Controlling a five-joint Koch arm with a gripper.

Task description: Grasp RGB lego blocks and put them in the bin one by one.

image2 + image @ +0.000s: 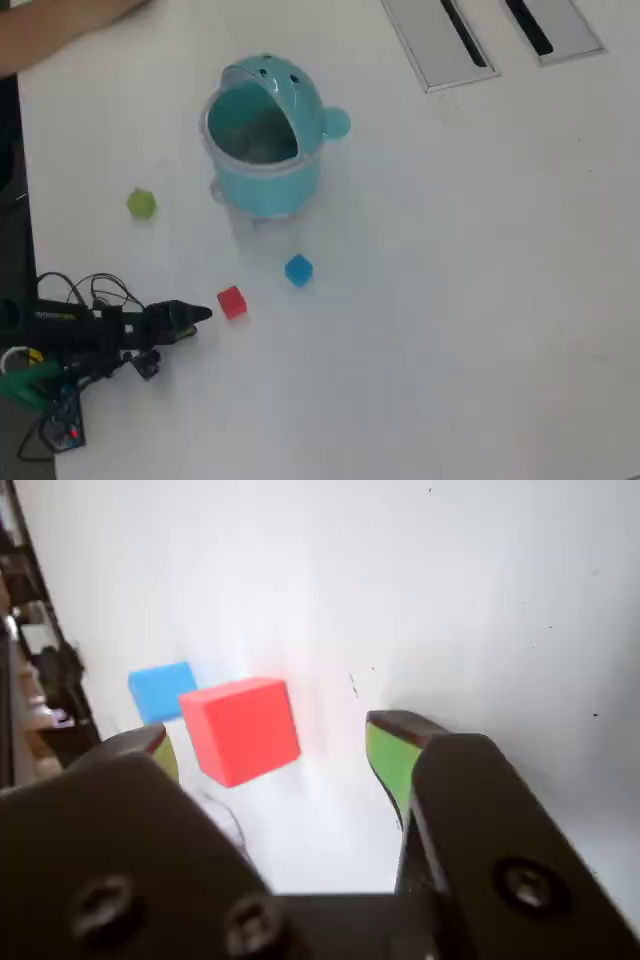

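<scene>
Wrist view: red block (242, 729) btwn wide-spread hand (275, 745) tips, untouched, blue block (160, 690) behind.

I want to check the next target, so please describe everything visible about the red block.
The red block is a small plain cube of smooth, plastic-looking material. It lies on the white table, apart from the blue block. In the wrist view it sits just ahead of the open gripper, nearer the left jaw; nothing visibly touches it except the table.
</scene>
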